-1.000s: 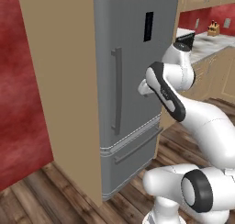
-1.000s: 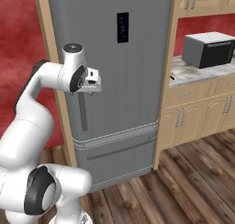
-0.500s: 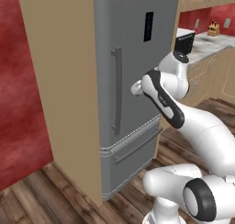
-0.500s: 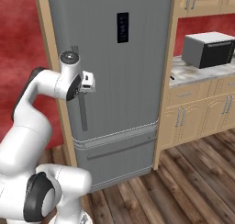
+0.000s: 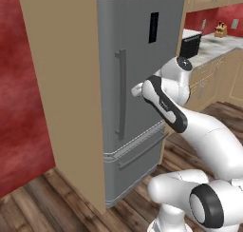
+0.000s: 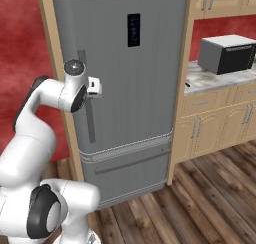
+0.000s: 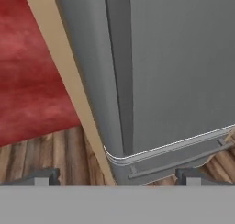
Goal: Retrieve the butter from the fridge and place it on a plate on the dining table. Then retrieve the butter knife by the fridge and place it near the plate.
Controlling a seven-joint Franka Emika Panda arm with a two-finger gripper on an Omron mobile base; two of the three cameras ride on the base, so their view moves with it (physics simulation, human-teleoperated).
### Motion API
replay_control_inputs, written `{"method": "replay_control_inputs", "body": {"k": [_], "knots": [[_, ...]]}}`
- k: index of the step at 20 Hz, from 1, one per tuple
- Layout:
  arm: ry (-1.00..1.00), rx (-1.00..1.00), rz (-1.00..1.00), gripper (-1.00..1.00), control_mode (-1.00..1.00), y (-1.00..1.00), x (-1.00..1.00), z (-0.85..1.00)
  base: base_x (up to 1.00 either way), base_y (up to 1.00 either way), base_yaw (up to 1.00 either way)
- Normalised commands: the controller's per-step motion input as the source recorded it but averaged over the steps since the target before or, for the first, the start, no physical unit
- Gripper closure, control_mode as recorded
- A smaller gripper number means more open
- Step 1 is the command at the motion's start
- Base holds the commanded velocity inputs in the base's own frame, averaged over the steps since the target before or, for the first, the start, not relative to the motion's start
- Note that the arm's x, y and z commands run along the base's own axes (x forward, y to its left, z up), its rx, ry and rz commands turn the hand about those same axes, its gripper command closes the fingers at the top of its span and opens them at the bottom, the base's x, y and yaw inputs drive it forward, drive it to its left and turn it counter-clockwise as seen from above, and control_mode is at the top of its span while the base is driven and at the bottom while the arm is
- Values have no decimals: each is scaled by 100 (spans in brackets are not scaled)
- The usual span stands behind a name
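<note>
The fridge (image 5: pixel 142 60) stands shut, a tall grey appliance with a slim vertical bar handle (image 5: pixel 121 93) and a bottom drawer (image 6: pixel 130 163). My gripper (image 6: pixel 95 86) is open at mid-handle height, just in front of the handle (image 6: pixel 90 118). In the hand view the fingertips (image 7: pixel 43 176) stand wide apart, with the handle (image 7: pixel 120 71) running up between and beyond them, and nothing is held. A slim dark sliver (image 6: pixel 187 84) lies on the counter edge beside the fridge; it is too small to tell if it is the butter knife. The butter, plate and dining table are out of view.
A tan side panel (image 5: pixel 61 83) and a red wall (image 5: pixel 19 107) flank the fridge's left. On its right, a marble counter (image 6: pixel 220 78) over wooden cabinets carries a microwave (image 6: pixel 227 53). Wooden floor (image 6: pixel 215 188) lies in front.
The hand has swung left across the fridge door, closer to the bar handle, with the elbow following. The jaws stay wide open and the fridge door stays shut.
</note>
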Motion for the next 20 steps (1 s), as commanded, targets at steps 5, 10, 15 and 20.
{"method": "replay_control_inputs", "body": {"k": [5, 10, 15, 20], "knots": [[-11, 0, 0, -100, -100, 18, 37, 0, 0, 0, 0], [1, 0, -1, -100, -100, 0, 48, -5, 0, 0, 0], [0, 1, -2, -100, -100, 2, 44, 0, 0, 0, 0], [-2, 3, 0, -100, -100, 0, 42, -1, 0, 0, 0]]}}
